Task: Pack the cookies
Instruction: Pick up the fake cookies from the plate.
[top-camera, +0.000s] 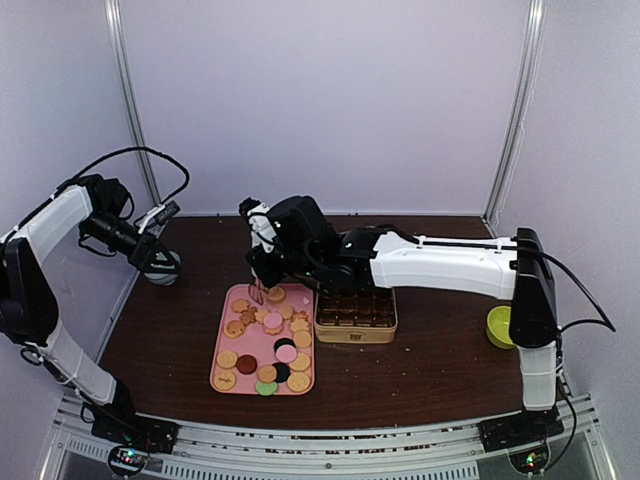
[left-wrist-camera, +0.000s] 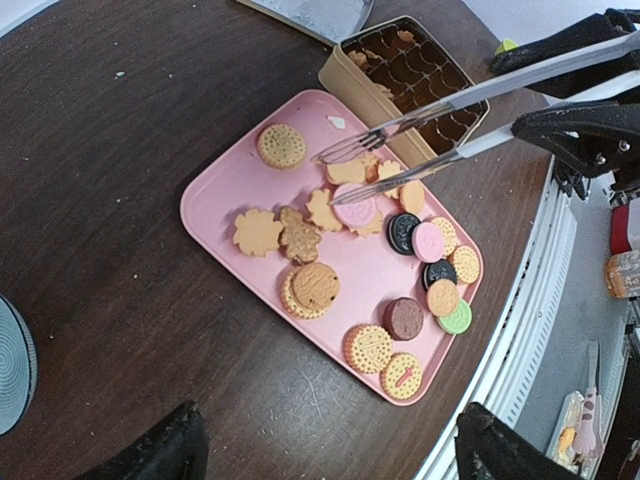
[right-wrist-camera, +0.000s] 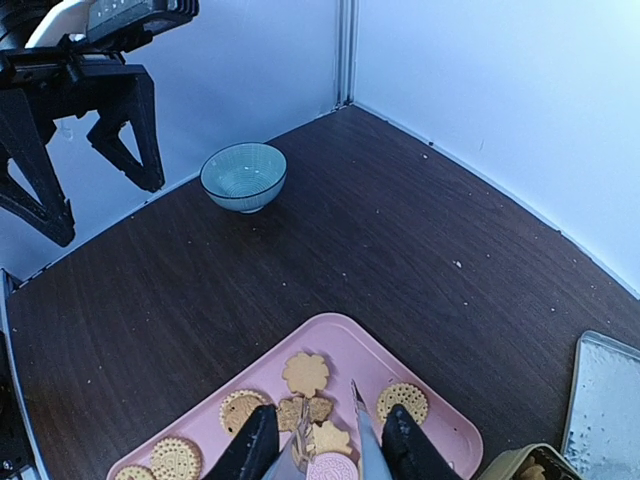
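Note:
Several cookies (top-camera: 262, 340), round tan ones with some pink, black, dark red and green, lie on a pink tray (top-camera: 222, 378), which also shows from the left wrist (left-wrist-camera: 215, 200) and the right wrist (right-wrist-camera: 440, 420). My right gripper (right-wrist-camera: 330, 455) is shut on metal tongs (left-wrist-camera: 420, 130). The tong tips hang slightly apart over the tray's far end, above flower-shaped cookies (right-wrist-camera: 305, 373), with nothing between them. My left gripper (left-wrist-camera: 325, 450) is open and empty, raised at the table's left side (top-camera: 155, 255).
A gold tin (top-camera: 355, 318) with brown paper cups stands against the tray's right side. Its silver lid (right-wrist-camera: 605, 410) lies behind it. A blue-green bowl (right-wrist-camera: 243, 177) sits at the far left, under the left gripper. A green round object (top-camera: 500, 326) is at the right.

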